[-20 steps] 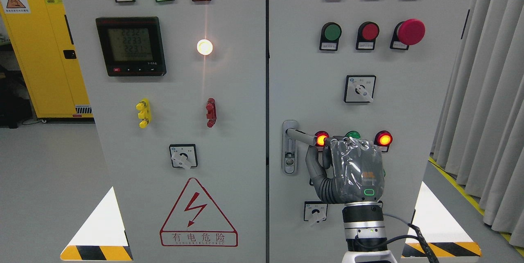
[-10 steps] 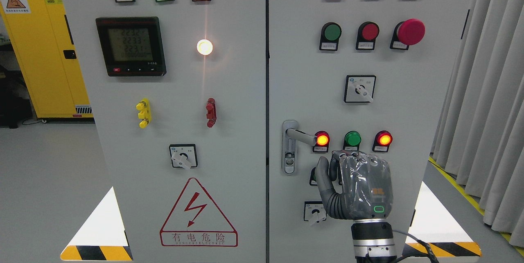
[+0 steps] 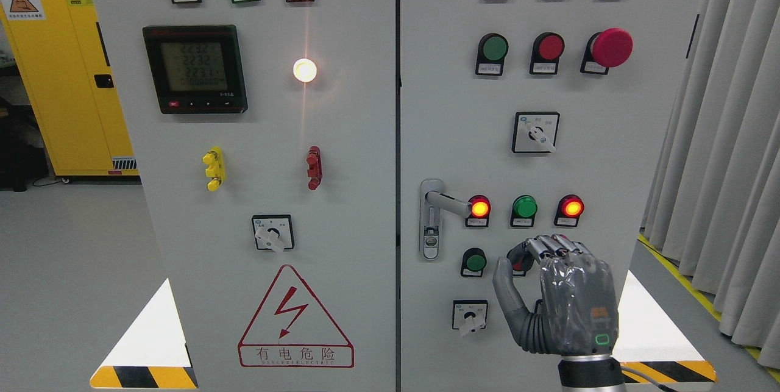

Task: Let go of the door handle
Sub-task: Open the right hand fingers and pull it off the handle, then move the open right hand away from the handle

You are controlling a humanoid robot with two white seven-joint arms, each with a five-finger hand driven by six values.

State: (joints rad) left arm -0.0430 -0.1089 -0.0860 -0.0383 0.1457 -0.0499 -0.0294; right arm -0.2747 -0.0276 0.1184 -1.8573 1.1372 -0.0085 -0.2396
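Hanging low with its grey, plastic-wrapped fingers loosely curled around nothing, the right hand (image 3: pixel 557 297) sits clear below the grey metal lever door handle (image 3: pixel 446 200), which juts free beside the lit red indicator lamp (image 3: pixel 479 207); release looks complete.

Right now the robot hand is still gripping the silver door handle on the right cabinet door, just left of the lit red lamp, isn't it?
Not quite. In the head view the robot hand holds nothing: it hangs below and to the right of the silver door handle, clear of it. The handle does sit on the right cabinet door, just left of the lit red lamp.
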